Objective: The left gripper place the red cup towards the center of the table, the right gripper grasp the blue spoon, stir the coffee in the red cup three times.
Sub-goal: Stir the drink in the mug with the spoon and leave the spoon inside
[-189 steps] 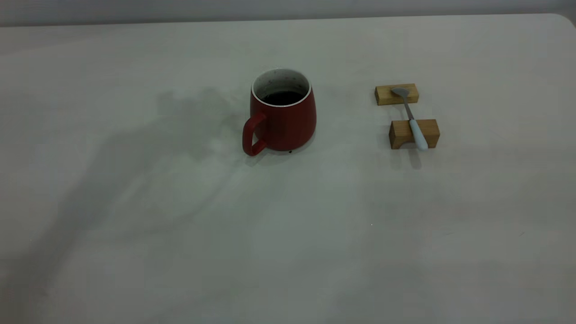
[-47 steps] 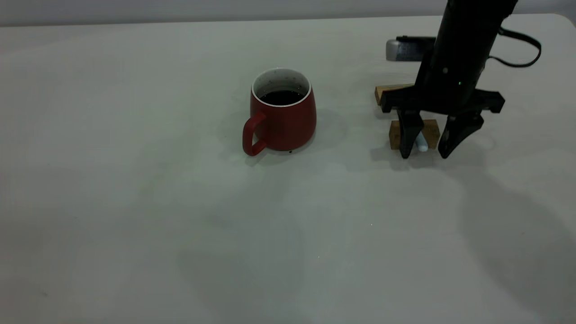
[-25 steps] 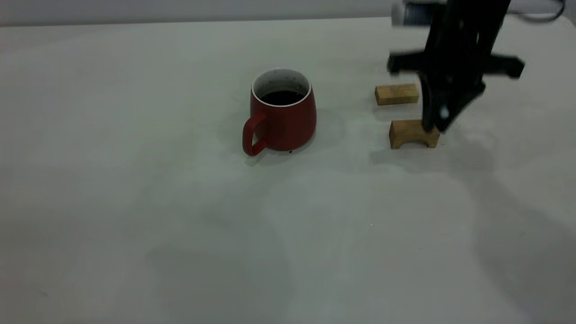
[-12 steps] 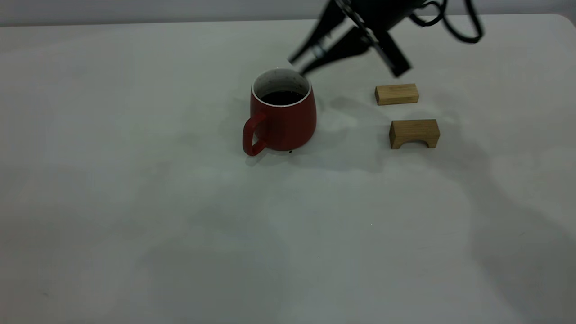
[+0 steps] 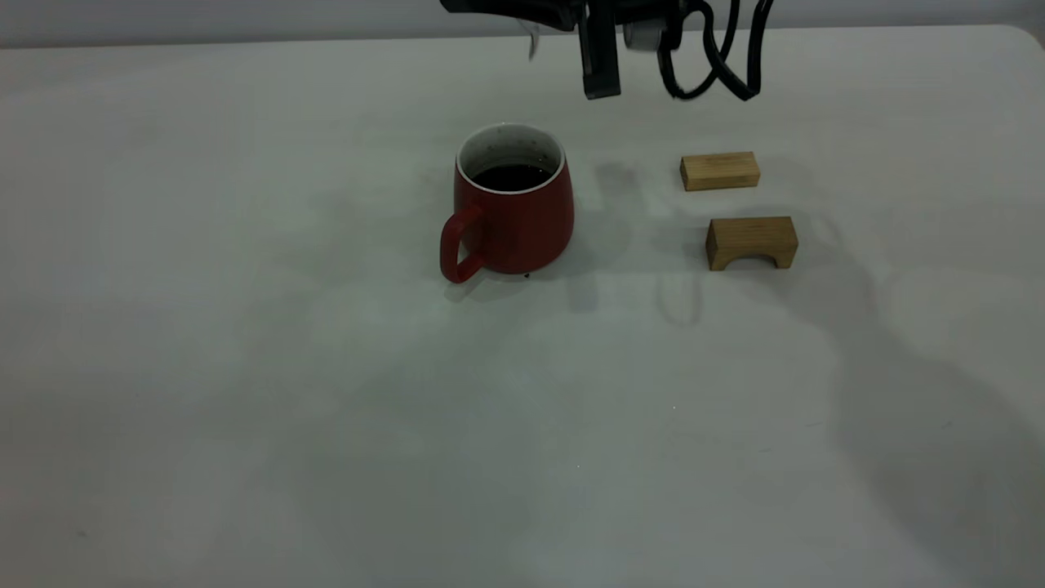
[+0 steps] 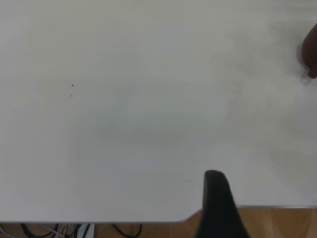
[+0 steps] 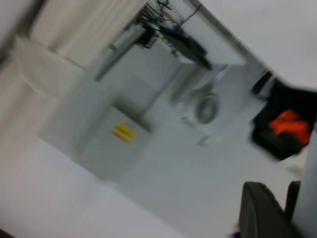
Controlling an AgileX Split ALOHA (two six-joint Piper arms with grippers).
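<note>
The red cup [image 5: 510, 208] stands near the middle of the table [image 5: 245, 367], its handle toward the front left and dark coffee [image 5: 513, 176] inside. My right gripper [image 5: 522, 10] hangs high at the top edge of the exterior view, behind and above the cup, turned sideways. It is shut on the blue spoon, whose grey bowl [image 5: 532, 42] points down from the fingers. The right wrist view looks off the table at the room, with dark fingers [image 7: 262, 213] in the corner. My left gripper [image 6: 218, 203] is parked over the table's edge, and a sliver of the cup [image 6: 312, 57] shows far off.
Two tan wooden blocks lie right of the cup, a flat one [image 5: 720, 171] and an arched one [image 5: 751, 242], with nothing on them. A black cable [image 5: 710, 69] loops down from the right arm. The table's front half lies bare.
My right gripper closed on the spoon, lifted it off the two blocks, then swung left and upward, turning sideways behind the cup. The cup has not moved.
</note>
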